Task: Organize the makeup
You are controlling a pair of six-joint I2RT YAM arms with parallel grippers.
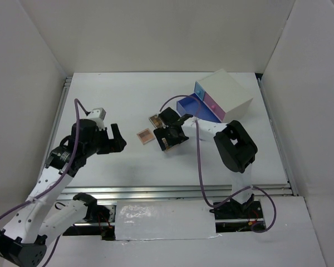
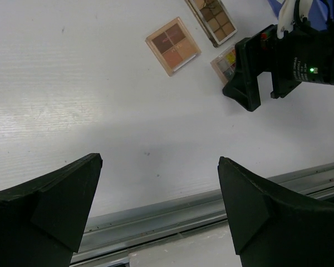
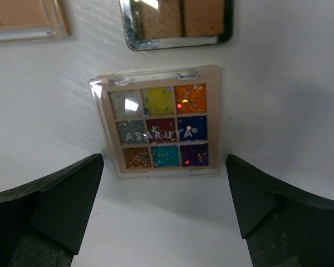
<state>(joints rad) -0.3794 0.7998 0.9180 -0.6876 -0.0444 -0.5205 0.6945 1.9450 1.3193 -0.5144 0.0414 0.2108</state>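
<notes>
Multicoloured palette (image 3: 158,123) edges clear of parted right hand (image 3: 164,160).

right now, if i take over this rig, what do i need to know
Left gripper: open, empty, over bare white table.
Right gripper: open, poised at the multicoloured glitter eyeshadow palette, not closed on it.
The square peach palette and brown palette lie flat close by.
The white box stands beyond them, its blue drawer pulled out.
Done: none of these three is stowed.
Left: put all three away, probably in the drawer.
</notes>
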